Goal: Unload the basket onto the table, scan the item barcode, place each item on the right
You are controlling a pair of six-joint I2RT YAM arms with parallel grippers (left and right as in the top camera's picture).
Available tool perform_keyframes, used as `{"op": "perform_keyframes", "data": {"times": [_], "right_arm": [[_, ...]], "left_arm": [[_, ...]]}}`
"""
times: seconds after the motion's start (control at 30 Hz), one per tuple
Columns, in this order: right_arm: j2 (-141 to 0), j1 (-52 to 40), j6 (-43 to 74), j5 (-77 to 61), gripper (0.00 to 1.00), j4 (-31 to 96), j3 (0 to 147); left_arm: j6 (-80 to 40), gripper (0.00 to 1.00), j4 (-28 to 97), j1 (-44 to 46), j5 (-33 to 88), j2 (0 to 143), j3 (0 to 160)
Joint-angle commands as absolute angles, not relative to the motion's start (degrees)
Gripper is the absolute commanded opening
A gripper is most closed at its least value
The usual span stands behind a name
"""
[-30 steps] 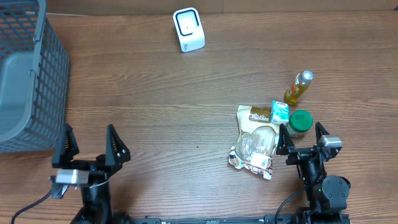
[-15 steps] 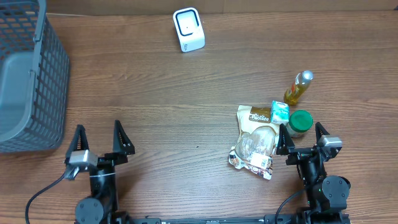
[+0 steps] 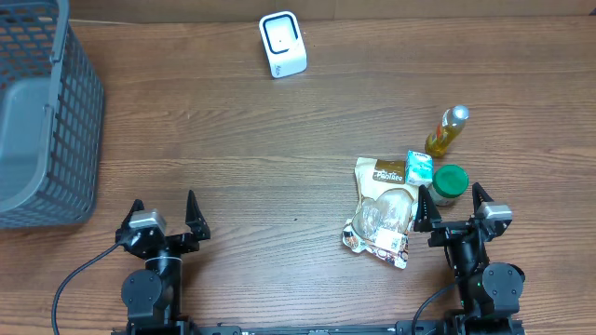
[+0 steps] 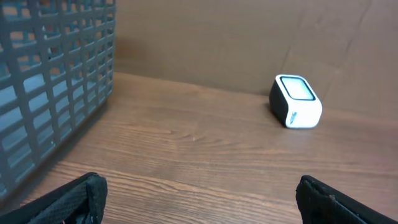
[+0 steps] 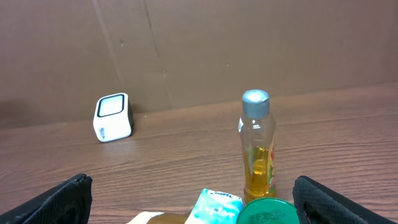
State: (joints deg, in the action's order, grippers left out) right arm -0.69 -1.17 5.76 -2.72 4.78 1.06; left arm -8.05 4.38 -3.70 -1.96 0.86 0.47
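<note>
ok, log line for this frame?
left gripper open, empty | right gripper open, empty | snack bag untouched | scanner far edge

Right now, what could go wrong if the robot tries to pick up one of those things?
1. The bottle, small carton, green-lidded jar and snack bag sit close together, so the open right gripper could knock the tall bottle over while reaching for one.
2. The scanner stands far across the table, so a loosely held item might slip on the way.
</note>
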Motion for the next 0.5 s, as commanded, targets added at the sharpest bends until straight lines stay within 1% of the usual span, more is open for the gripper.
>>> {"op": "perform_keyframes", "data": {"times": [0.0, 0.47], "right_arm": [[-0.16, -1.04, 5.98, -2.42, 1.00, 4.64, 0.45], [-0.16, -1.06, 5.98, -2.42, 1.00, 4.64, 0.45]], "left_arm": [[-0.32, 0.99, 4.47, -2.90, 0.27, 0.19, 0.30], [0.91, 1.00, 4.45, -2.59, -0.21, 0.21, 0.30]]}}
